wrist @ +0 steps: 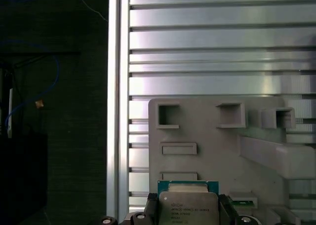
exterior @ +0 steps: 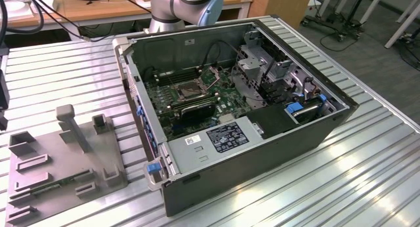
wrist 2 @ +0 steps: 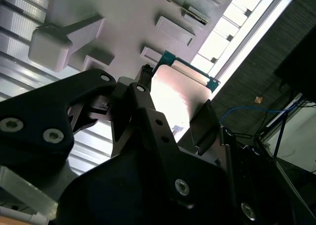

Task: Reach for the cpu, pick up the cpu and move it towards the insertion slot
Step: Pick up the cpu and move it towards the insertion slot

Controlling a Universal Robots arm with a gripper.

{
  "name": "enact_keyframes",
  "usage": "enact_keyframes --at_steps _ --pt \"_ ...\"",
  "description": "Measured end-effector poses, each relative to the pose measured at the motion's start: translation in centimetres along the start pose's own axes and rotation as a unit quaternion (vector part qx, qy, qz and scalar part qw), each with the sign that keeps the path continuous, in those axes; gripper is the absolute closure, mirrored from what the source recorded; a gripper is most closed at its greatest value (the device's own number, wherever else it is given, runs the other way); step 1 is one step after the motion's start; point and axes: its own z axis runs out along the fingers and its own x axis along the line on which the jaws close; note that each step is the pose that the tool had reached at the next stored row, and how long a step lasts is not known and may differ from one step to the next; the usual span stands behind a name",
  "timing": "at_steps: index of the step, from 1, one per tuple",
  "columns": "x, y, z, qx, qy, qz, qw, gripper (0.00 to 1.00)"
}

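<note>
The cpu (wrist: 188, 208) is a flat square chip with a silver top and a green rim. It sits between my gripper's (wrist: 187, 214) two dark fingers, above the grey plastic tray (wrist: 207, 131). In the second wrist view the cpu (wrist 2: 178, 96) is a pale plate with a teal edge, clamped by the black fingers (wrist 2: 144, 84) of the gripper (wrist 2: 175, 105). The insertion slot (exterior: 186, 90), a square socket with a metal frame, lies on the green motherboard (exterior: 226, 109) inside the open computer case (exterior: 262, 153).
The grey tray (exterior: 59, 158) with upright posts and recesses stands on the ribbed metal table (exterior: 367, 173) at the exterior view's left, beside the case. A green memory strip (exterior: 52, 184) lies in the tray. The table's edge and dark floor (wrist: 54, 111) run beside the tray.
</note>
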Motion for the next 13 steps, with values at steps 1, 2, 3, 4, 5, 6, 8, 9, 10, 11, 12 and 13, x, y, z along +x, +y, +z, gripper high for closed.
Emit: enact_keyframes --at_steps 1,2,3,4,5,6,8,9,10,11,12,13 --pt "0.00 0.00 -0.05 0.0000 0.0001 0.000 1.00000 0.45" --pt "0.00 0.00 -0.07 0.0000 0.0000 0.000 1.00000 0.45" --pt "0.00 0.00 -0.09 0.0000 -0.0001 0.000 1.00000 0.45" --pt "-0.01 0.00 -0.16 0.0000 0.0000 0.000 1.00000 0.45" --pt "-0.01 0.00 -0.22 0.0000 0.0000 0.000 1.00000 0.45" --pt "-0.01 0.00 -0.24 0.0000 0.0000 0.000 1.00000 0.45" --pt "-0.01 0.00 -0.28 0.0000 0.0000 0.000 1.00000 0.45" --pt "-0.02 0.00 -0.32 0.0000 0.0000 0.000 1.00000 0.45" --pt "-0.02 0.01 -0.36 0.0000 0.0000 0.000 1.00000 0.45" --pt "-0.02 0.01 -0.37 0.0000 -0.0001 0.000 1.00000 0.45" --pt "-0.03 0.01 -0.39 0.0000 0.0000 0.000 1.00000 0.45" --pt "-0.03 0.01 -0.41 0.0000 -0.0001 0.000 1.00000 0.45"
